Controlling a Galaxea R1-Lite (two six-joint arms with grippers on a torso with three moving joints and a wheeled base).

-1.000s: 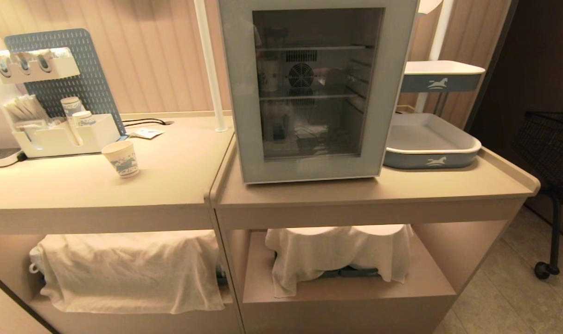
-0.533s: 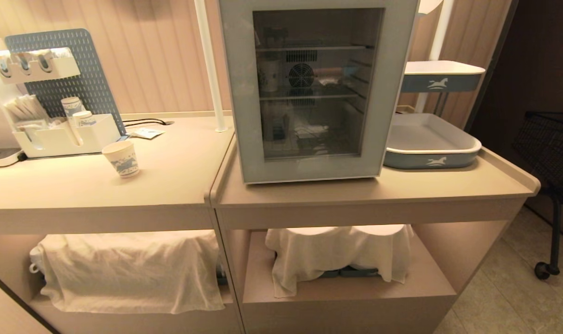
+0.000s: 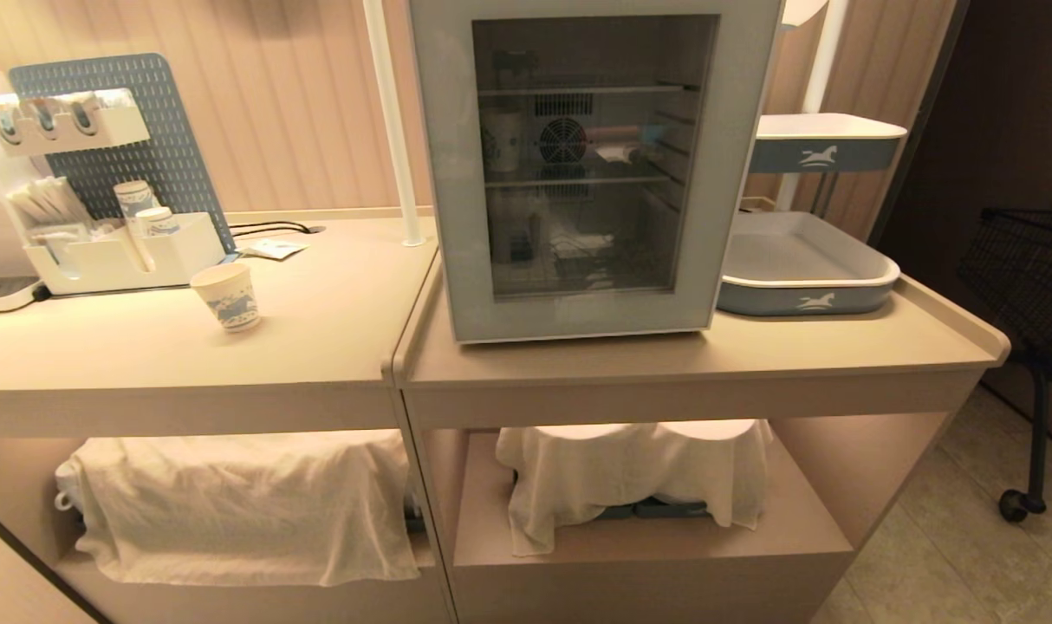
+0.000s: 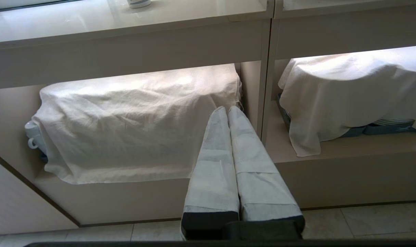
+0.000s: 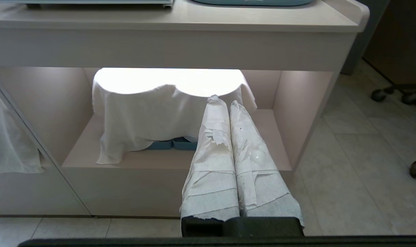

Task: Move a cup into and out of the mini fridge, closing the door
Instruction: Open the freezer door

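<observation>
The cup (image 3: 225,296), white paper with a blue swirling print, stands upright on the left counter; its base (image 4: 138,3) shows in the left wrist view. On the right counter stands the mini fridge (image 3: 578,156), its glass door (image 3: 446,173) with the grey-blue frame closed. Neither arm is in the head view. My left gripper (image 4: 227,109) hangs shut and empty, low before the left lower shelf. My right gripper (image 5: 225,102) is shut and empty too, low before the right lower shelf.
A white organiser (image 3: 119,251) with stacked cups sits at the back left before a pegboard. A white pole (image 3: 392,121) rises beside the fridge. A grey-blue tray (image 3: 803,277) lies right of it. White cloths (image 3: 240,503) cover the lower shelves. A black wire cart (image 3: 1029,277) stands far right.
Only the reflections in the door's glass have shifted a little. The cup, the fridge and the door stand as before.
</observation>
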